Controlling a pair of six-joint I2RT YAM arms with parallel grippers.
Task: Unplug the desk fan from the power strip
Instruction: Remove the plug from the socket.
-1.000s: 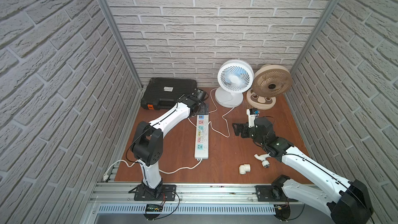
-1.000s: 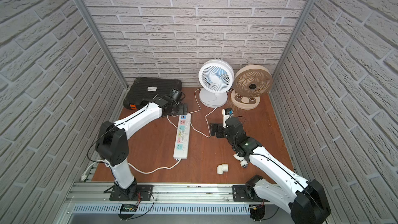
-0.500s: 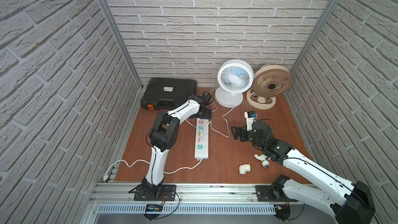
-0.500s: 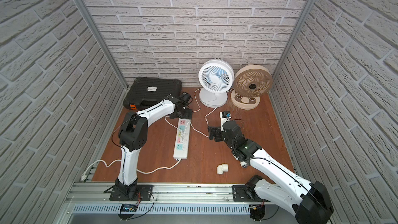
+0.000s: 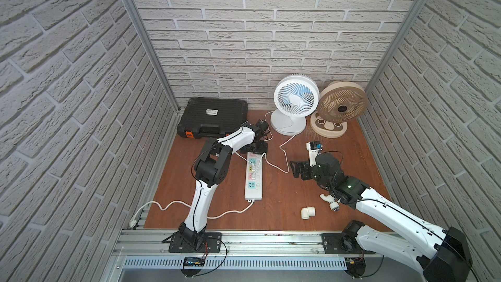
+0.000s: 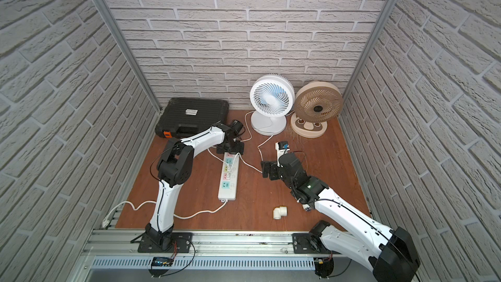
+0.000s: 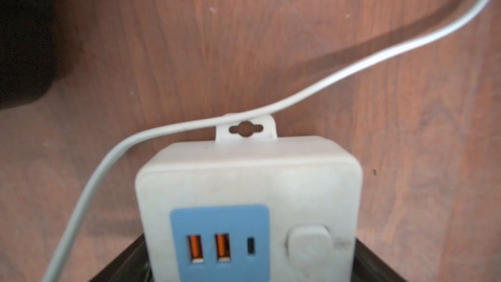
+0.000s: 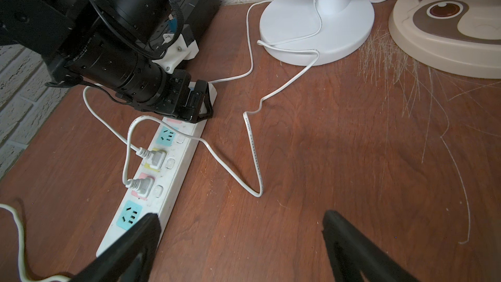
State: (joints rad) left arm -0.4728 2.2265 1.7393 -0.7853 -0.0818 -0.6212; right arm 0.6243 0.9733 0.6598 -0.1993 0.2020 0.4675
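Left jaws straddle the power strip [image 7: 249, 180].

I see a black carry case [image 5: 214, 116] lying flat in the far left corner of the wooden table [image 5: 273, 212], against the brick wall [image 5: 244, 36]. Near the front edge I make out a white pipe elbow [image 5: 308, 212], with a small white fitting [image 5: 328, 201] close by. Pale scratches [image 8: 393, 58] mark the wood.

Evenly bright; soft shadow beside white cable [image 7: 352, 70]. Bowed at top-view edges; blurred power strip [image 7: 244, 180] in left wrist view.
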